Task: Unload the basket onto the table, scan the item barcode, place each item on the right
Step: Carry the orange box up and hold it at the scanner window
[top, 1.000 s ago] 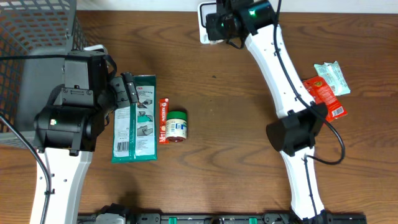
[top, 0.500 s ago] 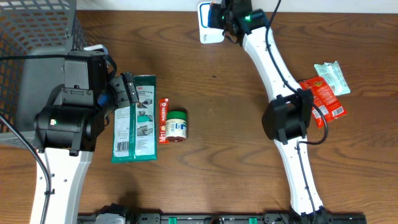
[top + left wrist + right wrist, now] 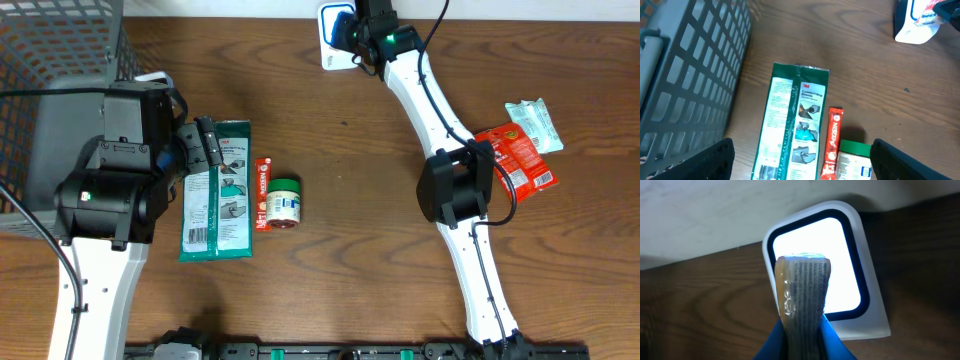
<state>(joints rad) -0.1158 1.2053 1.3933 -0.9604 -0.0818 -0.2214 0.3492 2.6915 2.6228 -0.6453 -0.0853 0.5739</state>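
Blue-tipped right fingers point(image 3: 772, 349) are pinched nearly closed on a slim packet point(image 3: 802, 290), which stands upright out of the grip with its top end rounded, its left side clear and glossy, its right side covered in fine print too small to read. Directly behind the slim packet is the scanner point(image 3: 867, 287), a white unit with a dark-bordered window that glows bright; the packet is held up in front of the window, covering its lower middle, though whether the two touch cannot be told. From overhead the right arm reaches across to the far edge of the desk point(image 3: 340, 290), where the scanner point(image 3: 329, 45) sits, with the arm's wrist over it. On the other side, the left fingers point(image 3: 715, 157) are spread wide with nothing between them, poised above a long green glove packet point(image 3: 792, 120) that lies flat just beside the wall of a grey plastic basket point(image 3: 695, 75). A narrow red stick sachet lies alongside the green glove packet's right edge, and a green-lidded jar point(image 3: 855, 157) lies touching the red sachet on its far side. Well apart from these, close to the right arm's elbow, a red pouch point(image 3: 522, 158) and a pale green pouch point(image 3: 530, 122) lie next to each other near the desk's right edge.
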